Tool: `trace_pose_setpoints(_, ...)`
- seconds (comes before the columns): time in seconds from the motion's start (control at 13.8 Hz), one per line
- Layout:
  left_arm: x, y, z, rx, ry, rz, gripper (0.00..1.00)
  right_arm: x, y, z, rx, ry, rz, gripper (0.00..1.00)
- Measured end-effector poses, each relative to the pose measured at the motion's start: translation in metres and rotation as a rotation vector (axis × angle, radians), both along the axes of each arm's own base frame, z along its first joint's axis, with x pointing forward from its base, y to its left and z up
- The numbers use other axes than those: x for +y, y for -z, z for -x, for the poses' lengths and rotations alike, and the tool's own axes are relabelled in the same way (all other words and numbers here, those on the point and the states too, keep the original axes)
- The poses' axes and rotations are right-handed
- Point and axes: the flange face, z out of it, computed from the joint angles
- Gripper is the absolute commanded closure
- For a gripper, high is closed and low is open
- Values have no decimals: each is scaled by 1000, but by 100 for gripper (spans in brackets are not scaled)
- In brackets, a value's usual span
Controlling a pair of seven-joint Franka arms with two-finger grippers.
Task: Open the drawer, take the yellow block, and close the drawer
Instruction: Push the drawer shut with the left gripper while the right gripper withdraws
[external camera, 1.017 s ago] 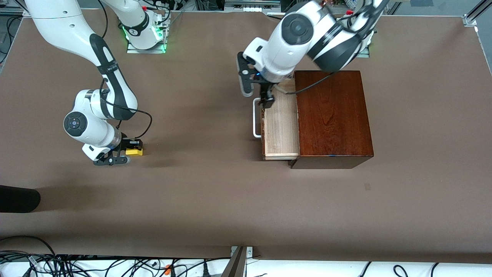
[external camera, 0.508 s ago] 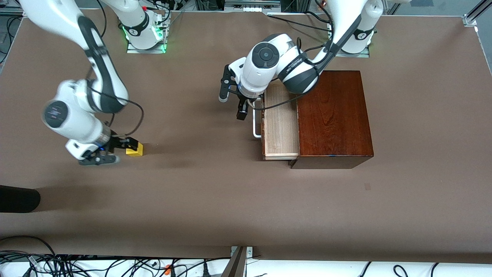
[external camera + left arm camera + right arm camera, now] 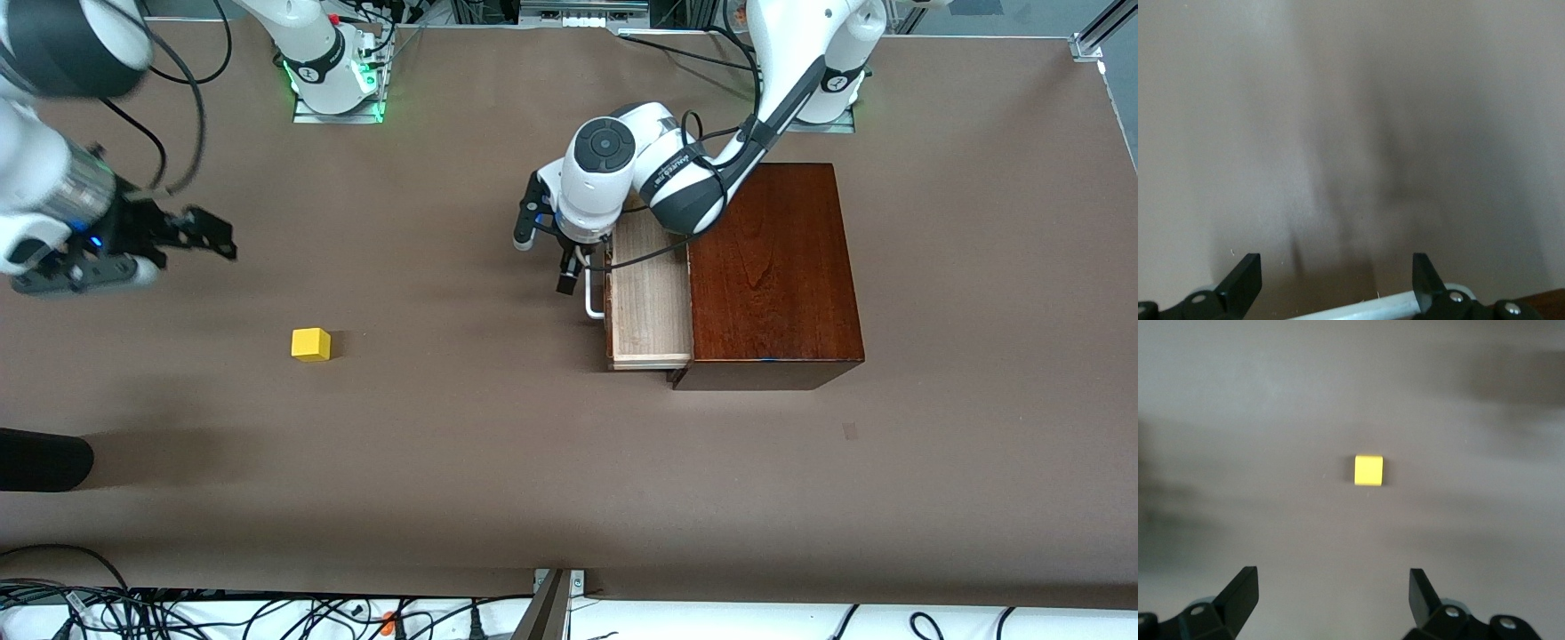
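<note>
Yellow block [image 3: 310, 344] sits alone on the bare brown table [image 3: 498, 462], toward the right arm's end, well apart from the wooden box [image 3: 772, 271] and nearer to the front camera than the right gripper. Out of the drawer, nothing touching it. Square-on, flat, steady.

Right gripper [image 3: 191, 233] up in the air over the table, near that arm's end; fingers spread wide and empty. Its wrist camera looks down on the block [image 3: 1369, 470] between the parted fingertips [image 3: 1239, 587], so this reads as a release with the hand lifted clear, leaving the block where it lies.

Drawer [image 3: 649, 298] stands pulled out from the dark reddish-brown box, pale wood floor showing, nothing visible inside. White U-shaped handle [image 3: 590, 298] faces the right arm's end of the table.

Left gripper [image 3: 547, 244] hangs just beside the handle, low, at the drawer front. Fingers apart, gripping nothing; the wrist view shows the white bar [image 3: 1358, 308] at the frame's edge close by the fingertips [image 3: 1421, 270]. Placement suggests it is lining up to push the drawer home, the one step left. Risk, as I judge it: an off-centre push could skew the drawer or nudge the box.
</note>
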Motion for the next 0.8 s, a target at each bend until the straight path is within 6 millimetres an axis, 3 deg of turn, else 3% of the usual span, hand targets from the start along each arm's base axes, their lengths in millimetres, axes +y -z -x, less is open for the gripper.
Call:
trace_pose_setpoints(0.22, 2, 0, 2, 30, 3, -39, 0, 0, -42, 5, -18, -5, -2, 0)
trace_pose_setpoints(0.58, 4, -3, -2, 59, -33, -68, 0, -11, -39, 0, -14, 12, 14, 0)
trace_pose_setpoints(0.8, 32, 2, -15, 107, -59, -155, 0, -15, -42, -1, -21, 13, 43, 0)
